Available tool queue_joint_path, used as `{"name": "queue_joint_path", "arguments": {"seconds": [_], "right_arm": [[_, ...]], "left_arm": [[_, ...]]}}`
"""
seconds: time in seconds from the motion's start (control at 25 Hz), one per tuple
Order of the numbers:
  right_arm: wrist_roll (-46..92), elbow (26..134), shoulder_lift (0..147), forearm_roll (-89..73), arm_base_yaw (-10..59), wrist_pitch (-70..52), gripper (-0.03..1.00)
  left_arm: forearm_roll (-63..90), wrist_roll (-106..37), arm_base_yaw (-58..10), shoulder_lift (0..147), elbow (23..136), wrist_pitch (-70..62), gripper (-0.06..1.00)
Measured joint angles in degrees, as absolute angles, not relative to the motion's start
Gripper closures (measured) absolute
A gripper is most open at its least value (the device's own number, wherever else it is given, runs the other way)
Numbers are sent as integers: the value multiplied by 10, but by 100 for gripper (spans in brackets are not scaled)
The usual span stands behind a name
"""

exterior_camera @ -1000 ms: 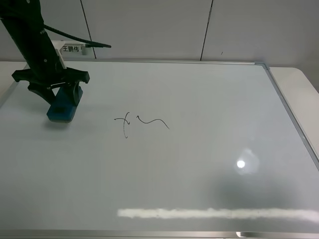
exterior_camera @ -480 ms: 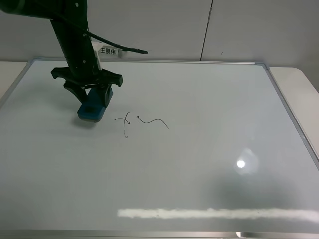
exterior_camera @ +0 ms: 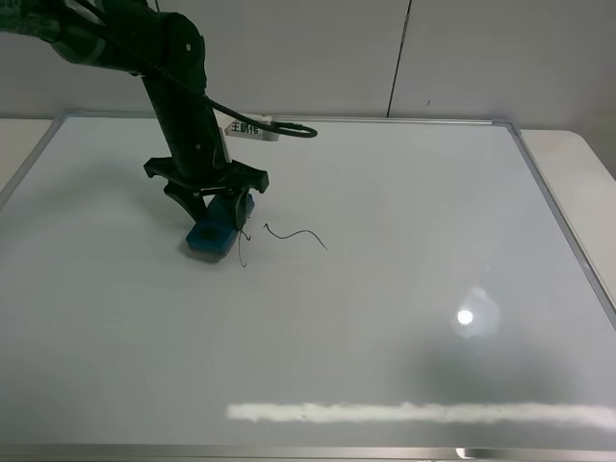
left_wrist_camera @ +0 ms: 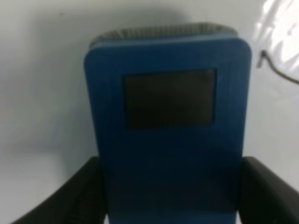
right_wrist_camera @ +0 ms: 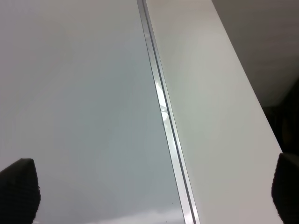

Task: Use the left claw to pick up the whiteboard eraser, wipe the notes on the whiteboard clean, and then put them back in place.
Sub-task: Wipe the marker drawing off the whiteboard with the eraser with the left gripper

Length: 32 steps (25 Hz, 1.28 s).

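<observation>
The left gripper [exterior_camera: 218, 219] clamps the eraser [exterior_camera: 212, 239] by its long sides. The eraser sits on the whiteboard [exterior_camera: 404, 318] against the cross mark [exterior_camera: 241, 250], at 9 o'clock of the wavy note [exterior_camera: 296, 234]. Its arm [exterior_camera: 183, 96] drops steeply from 11 o'clock. A white tag [exterior_camera: 246, 129] bears Chinese characters. The right gripper [right_wrist_camera: 154, 186] is spread wide over the frame [right_wrist_camera: 163, 116].

In the upper left of the frame, the left arm [exterior_camera: 178, 87] leans over the whiteboard [exterior_camera: 414, 212]. Its gripper [exterior_camera: 219, 214] clamps the whiteboard eraser [exterior_camera: 207, 239] down on the surface, and a cable [exterior_camera: 289, 132] juts rightward. The board's centre, right and lower stretches offer open passage, bounded by the silver frame [exterior_camera: 563, 226].
</observation>
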<state>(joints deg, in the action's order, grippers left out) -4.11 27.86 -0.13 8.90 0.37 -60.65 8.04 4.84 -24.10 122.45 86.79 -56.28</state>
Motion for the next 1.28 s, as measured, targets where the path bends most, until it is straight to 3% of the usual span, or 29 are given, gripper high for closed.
{"name": "queue_joint_path", "arguments": {"seconds": [0.44,0.92,1.28], "right_arm": [[-41,279,-1,89,4,-606,-2],[-41,279,-1,89,4,-606,-2],[-41,279,-1,89,4,-606,-2]], "left_arm": [[63,48,-257,1247,874,-565,38],[83,50,-405,1262,928,-580,38],[86,47,-421,1286,936,-597,38]]}}
